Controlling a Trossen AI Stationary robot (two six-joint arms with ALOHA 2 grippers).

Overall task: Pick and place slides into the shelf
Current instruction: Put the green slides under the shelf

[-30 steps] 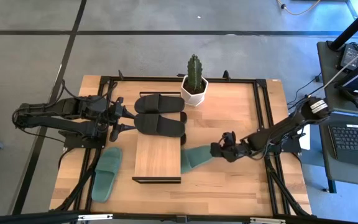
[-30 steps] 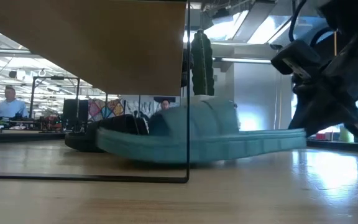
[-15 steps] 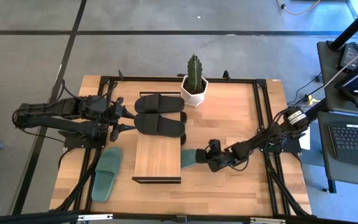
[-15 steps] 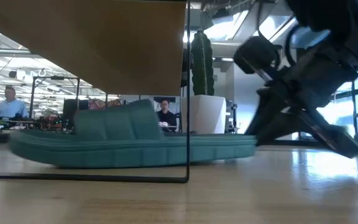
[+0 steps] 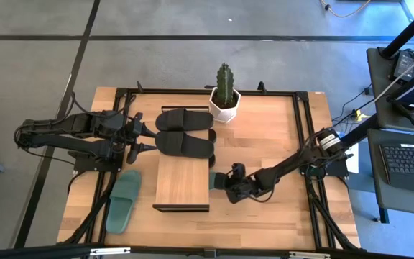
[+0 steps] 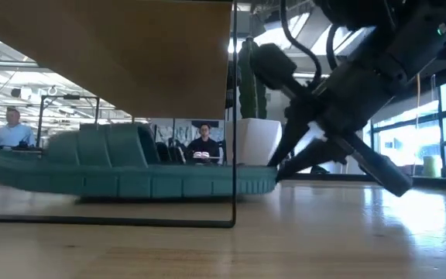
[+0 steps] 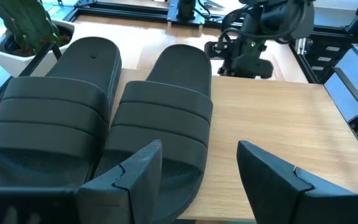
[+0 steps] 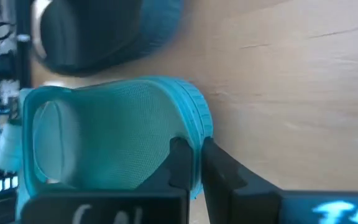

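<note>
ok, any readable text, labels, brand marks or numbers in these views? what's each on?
None readable.
Two matte black slide sandals: no brand mark shows on the straps.
Muted green slide sandal pinched at its rim by the right gripper: plain.
Light wooden plank shelf and white potted cactus: no labels.
Room behind, in the low view: too blurred to tell.

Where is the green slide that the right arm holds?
In the high view the green slide lies mostly under the shelf, only its heel showing at the shelf's right edge, pinched by the right gripper.
</note>
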